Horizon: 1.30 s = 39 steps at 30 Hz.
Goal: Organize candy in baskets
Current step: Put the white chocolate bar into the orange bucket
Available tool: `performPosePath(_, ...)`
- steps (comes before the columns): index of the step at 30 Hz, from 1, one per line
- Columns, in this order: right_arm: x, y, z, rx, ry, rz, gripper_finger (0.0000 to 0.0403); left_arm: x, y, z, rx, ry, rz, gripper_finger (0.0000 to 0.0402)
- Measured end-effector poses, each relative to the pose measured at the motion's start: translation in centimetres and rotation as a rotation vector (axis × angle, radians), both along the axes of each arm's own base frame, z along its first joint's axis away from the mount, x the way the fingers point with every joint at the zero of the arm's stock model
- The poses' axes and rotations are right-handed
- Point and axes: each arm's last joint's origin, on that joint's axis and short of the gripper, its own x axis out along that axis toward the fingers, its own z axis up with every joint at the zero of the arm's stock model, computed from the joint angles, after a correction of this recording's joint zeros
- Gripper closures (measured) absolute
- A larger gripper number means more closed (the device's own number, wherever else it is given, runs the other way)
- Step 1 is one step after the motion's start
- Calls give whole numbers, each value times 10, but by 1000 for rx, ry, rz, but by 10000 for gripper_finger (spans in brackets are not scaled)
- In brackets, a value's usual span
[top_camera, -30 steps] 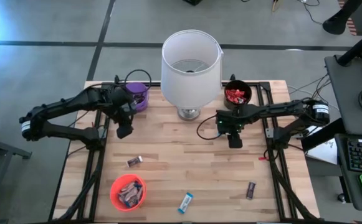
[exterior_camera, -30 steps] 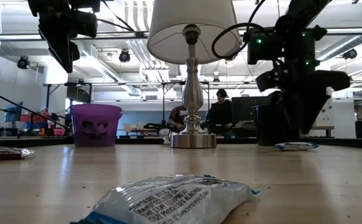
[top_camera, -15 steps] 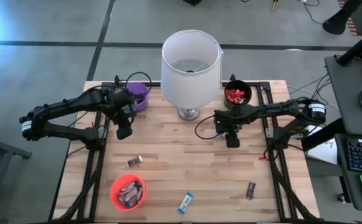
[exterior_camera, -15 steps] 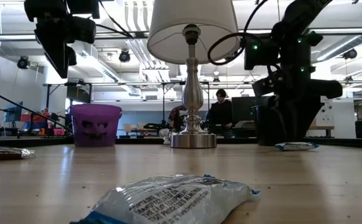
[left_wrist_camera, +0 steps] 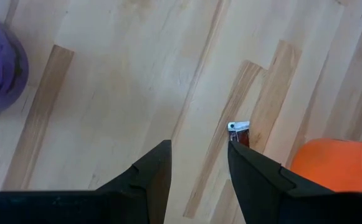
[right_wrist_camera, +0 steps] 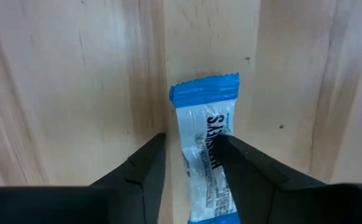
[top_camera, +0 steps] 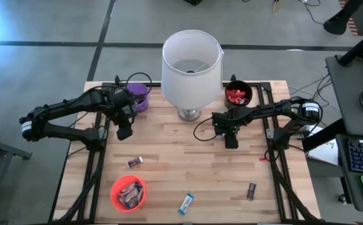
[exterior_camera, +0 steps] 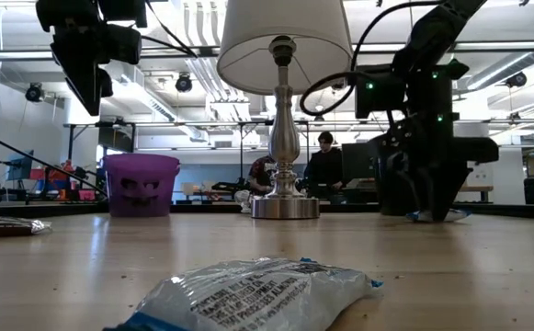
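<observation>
Right pincer (right_wrist_camera: 190, 177) down over a blue-and-white candy bar on the wooden tabletop (top_camera: 169, 156), near the lamp.

Largest first: the white lampshade (top_camera: 192, 59) on its metal base (exterior_camera: 285, 207) stands at the tabletop's far edge between the purple basket (top_camera: 139, 97) and the black basket (top_camera: 237, 95), which holds red candies; the orange-red basket (top_camera: 128, 192), at the near left, holds several bars. The right pincer's fingers straddle the blue-and-white bar (right_wrist_camera: 205, 162) – whether they grip it I cannot tell; its wrapper lettering is only partly readable. The left pincer (left_wrist_camera: 196, 168) hovers beside the purple basket, partly open, holding nothing. Loose candies lie apart: a dark bar (top_camera: 135, 162), another blue-and-white bar (top_camera: 186, 203) – print unreadable – and a dark bar (top_camera: 251, 190).
</observation>
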Motion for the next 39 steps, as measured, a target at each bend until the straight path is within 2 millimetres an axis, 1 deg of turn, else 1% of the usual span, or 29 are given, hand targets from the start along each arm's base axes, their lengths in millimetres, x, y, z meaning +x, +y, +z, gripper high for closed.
performPosePath(3,1,0,-2,1,5,-22,290,0,0,0,0,0,0,262)
performPosePath(8,1,0,-3,7,6,-49,368,0,0,0,0,1,0,262)
performPosePath(10,1,0,-1,9,-2,-53,384,0,0,0,-1,2,0,262)
performPosePath(16,-6,3,12,27,-10,-113,388,-1,0,0,-2,7,-5,262)
performPosePath(21,-3,10,33,58,-84,-121,390,-1,0,0,-6,4,-9,262)
performPosePath(26,5,19,59,143,-191,-127,390,1,-2,1,-76,-45,-44,262)
performPosePath(30,14,28,76,153,-248,-129,390,4,-3,3,-129,-104,-68,262)
performPosePath(34,25,40,95,166,-313,-115,390,5,-4,4,-146,-120,-77,262)
performPosePath(39,39,55,126,192,-432,-103,390,5,-6,5,-214,-147,-101,262)
